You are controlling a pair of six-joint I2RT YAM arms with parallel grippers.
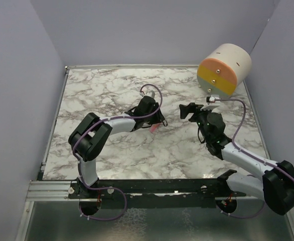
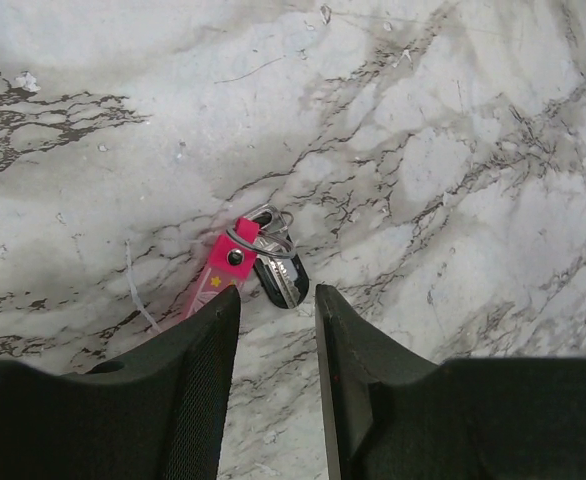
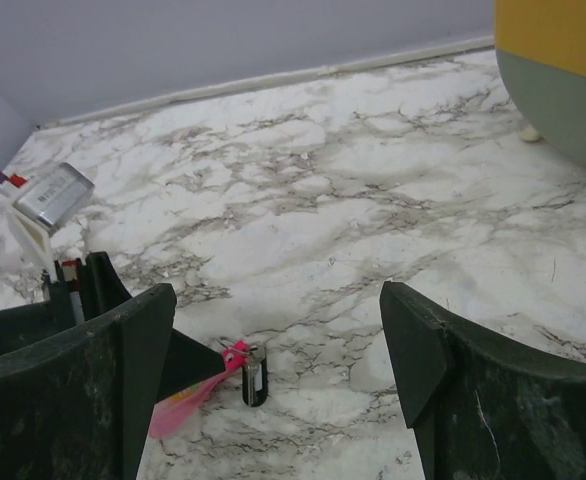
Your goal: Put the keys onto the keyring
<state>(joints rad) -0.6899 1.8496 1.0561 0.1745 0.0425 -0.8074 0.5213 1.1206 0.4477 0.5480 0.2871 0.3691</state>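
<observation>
Up close in the left wrist view, two black fingers of the left gripper [image 2: 277, 296], a small gap between them and nothing pinched in it. Just past the tips, flat on the marble table [image 2: 453, 150], the pink keyring [image 2: 219, 272] with its thin metal ring [image 2: 258, 240] at the far end, and the little dark key [image 2: 279, 282] touching that ring. Looks hooked on, but too small to be sure. Low end of the pink strip hidden under one finger. Held low like this most likely to steady or check the pair. Across from it, the right gripper [image 3: 275, 300], spread very wide, empty, pointed at the same spot, maybe to leave room. At the back right, a round cream, orange and yellow tub [image 1: 225, 68]; no way to tell what is inside.
</observation>
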